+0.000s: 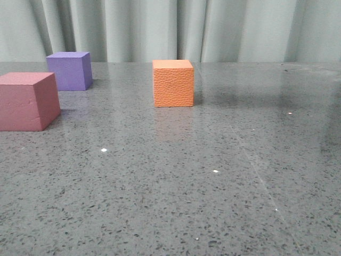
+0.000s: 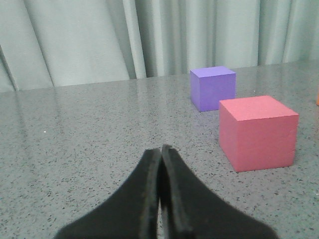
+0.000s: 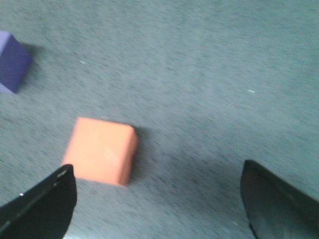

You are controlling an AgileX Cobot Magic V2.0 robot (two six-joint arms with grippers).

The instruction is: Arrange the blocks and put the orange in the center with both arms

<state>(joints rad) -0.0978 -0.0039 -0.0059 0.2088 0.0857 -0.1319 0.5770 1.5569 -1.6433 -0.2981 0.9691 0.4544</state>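
Observation:
The orange cube [image 1: 173, 83] with a pebbled face stands alone on the table at the middle back. The purple cube [image 1: 69, 70] stands at the back left, and the pink-red cube [image 1: 27, 101] sits nearer at the left edge. No gripper shows in the front view. In the left wrist view my left gripper [image 2: 161, 148] is shut and empty, low over the table, with the pink-red cube [image 2: 256, 132] and purple cube [image 2: 212, 88] ahead of it. In the blurred right wrist view my right gripper [image 3: 157, 174] is open wide above the table, with the orange cube [image 3: 101, 150] beside one finger and the purple cube [image 3: 11, 60] farther off.
The grey speckled table [image 1: 176, 186] runs back to a pale green curtain [image 1: 170, 29]. A sliver of the orange cube [image 2: 317, 95] shows at the edge of the left wrist view.

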